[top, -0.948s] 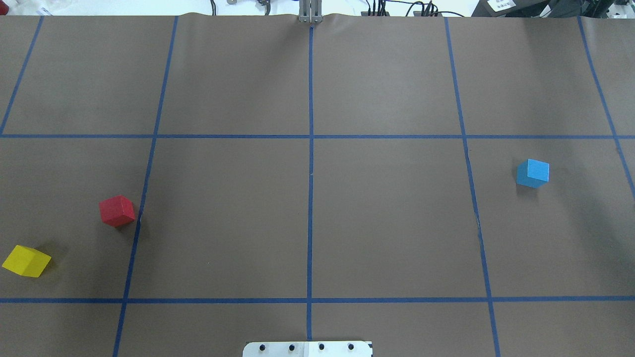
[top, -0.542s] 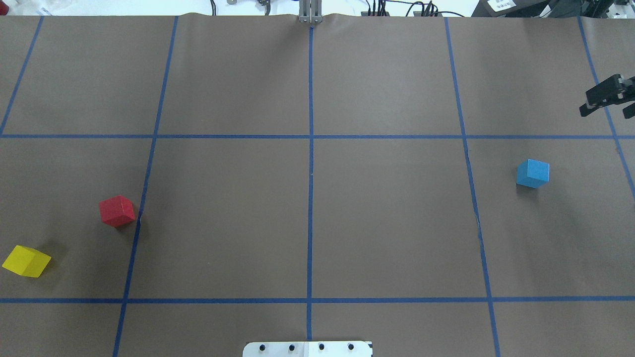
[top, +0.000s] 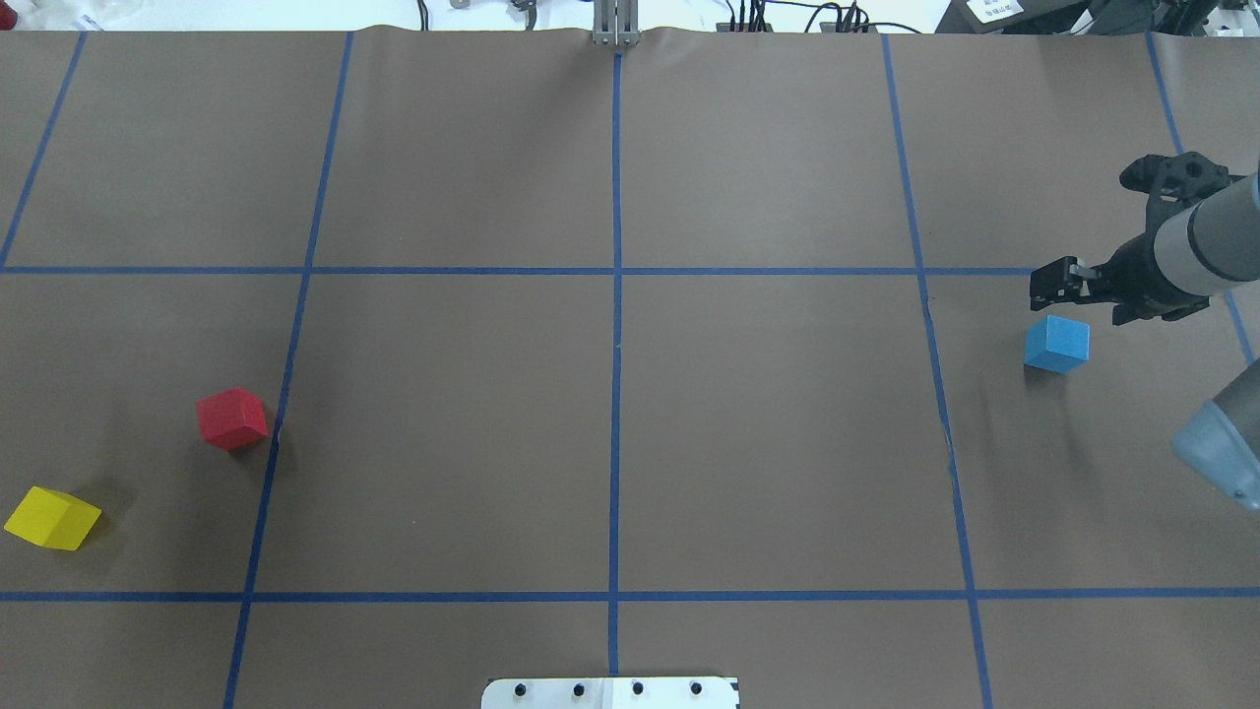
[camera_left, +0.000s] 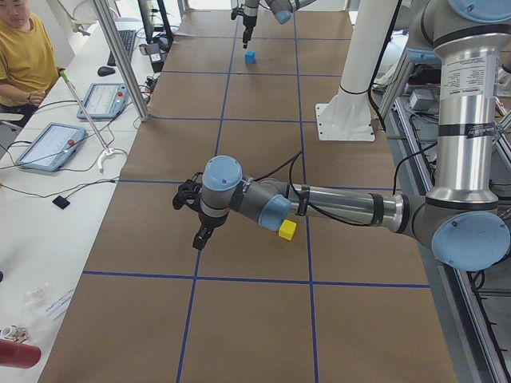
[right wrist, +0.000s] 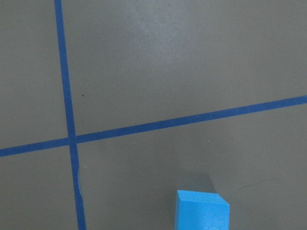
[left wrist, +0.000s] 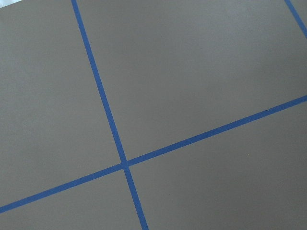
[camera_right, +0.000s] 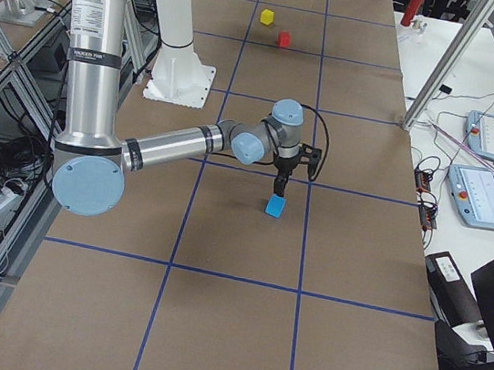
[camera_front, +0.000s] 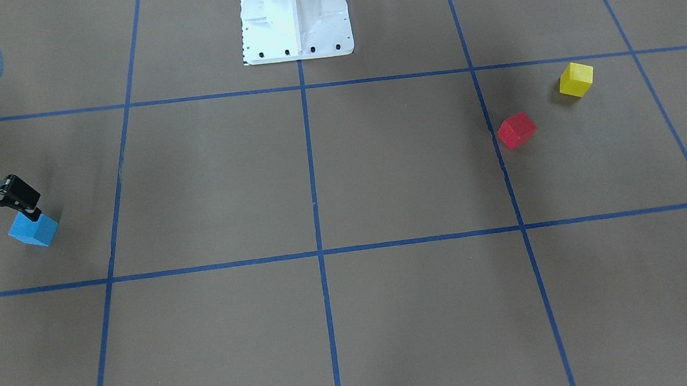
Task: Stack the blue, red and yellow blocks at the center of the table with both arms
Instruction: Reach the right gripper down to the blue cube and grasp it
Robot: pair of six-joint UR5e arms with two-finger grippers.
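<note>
The blue block [top: 1056, 345] lies on the table's right side; it also shows in the front view [camera_front: 34, 230] and at the bottom of the right wrist view [right wrist: 200, 209]. My right gripper [top: 1068, 286] hovers just beyond and above it, apart from it, and looks open and empty [camera_front: 7, 203]. The red block [top: 232, 418] and the yellow block [top: 51, 518] lie at the near left. My left gripper [camera_left: 201, 237] shows only in the exterior left view, above the table near the yellow block [camera_left: 287, 230]; I cannot tell whether it is open.
Brown paper with a blue tape grid covers the table [top: 610, 394]. The white robot base [camera_front: 295, 15] stands at the near middle edge. An operator [camera_left: 24, 56] sits by a side table with tablets.
My right arm has come in from the right edge and moved down and left to just beyond the blue block. The three blocks have not moved.
</note>
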